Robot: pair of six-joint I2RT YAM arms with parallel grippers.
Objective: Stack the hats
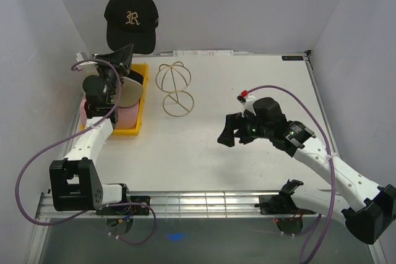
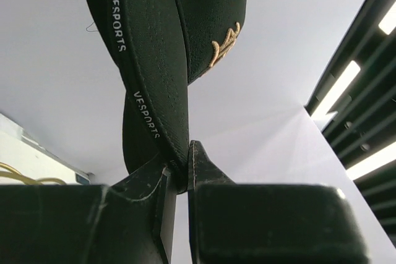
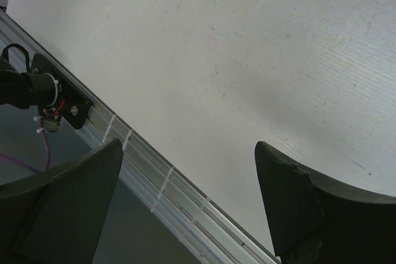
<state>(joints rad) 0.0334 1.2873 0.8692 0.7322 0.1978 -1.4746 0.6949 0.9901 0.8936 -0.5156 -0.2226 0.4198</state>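
A black hat (image 1: 131, 20) with a pale "R" on its front hangs in the air at the back left. My left gripper (image 1: 117, 63) is shut on its brim from below. In the left wrist view the black hat (image 2: 167, 47) rises from the jaws of that gripper (image 2: 179, 165), which pinch the brim's edge. Below it, a tan hat (image 1: 130, 91) and a pink hat (image 1: 127, 117) lie in the yellow tray (image 1: 141, 112). My right gripper (image 1: 228, 131) hovers open over the table's middle right, holding nothing, and the right wrist view shows bare table and the metal front rail between its tips (image 3: 189, 146).
A gold wire dome stand (image 1: 175, 88) is on the table just right of the tray. White walls close in the left, back and right. The table's metal front rail (image 3: 154, 183) runs along its front edge.
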